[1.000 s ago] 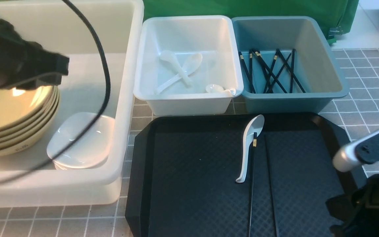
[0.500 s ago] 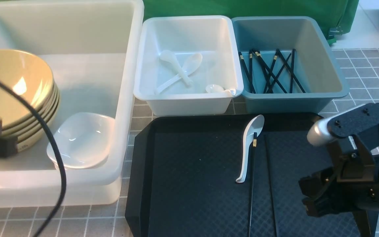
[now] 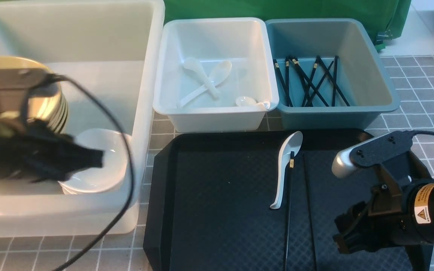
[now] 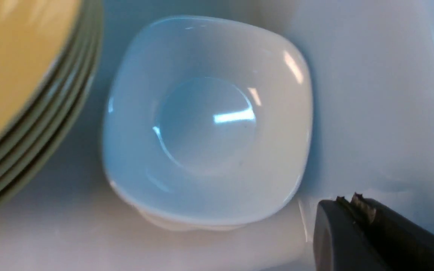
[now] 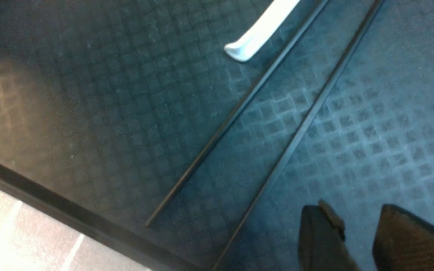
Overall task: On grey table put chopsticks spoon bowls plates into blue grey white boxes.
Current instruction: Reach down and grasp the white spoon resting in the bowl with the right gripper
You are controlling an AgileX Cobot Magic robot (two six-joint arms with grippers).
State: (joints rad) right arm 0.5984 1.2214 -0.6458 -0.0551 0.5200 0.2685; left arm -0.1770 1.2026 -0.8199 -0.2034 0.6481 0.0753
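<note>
Chopsticks (image 5: 237, 113) lie just beside the right end effector (image 5: 356, 214), part-open and empty; the shut, empty left end effector (image 4: 352, 201) hangs over the plates (image 4: 205, 120).

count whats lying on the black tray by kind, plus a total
spoon: 1
chopsticks: 2
total: 3
</note>
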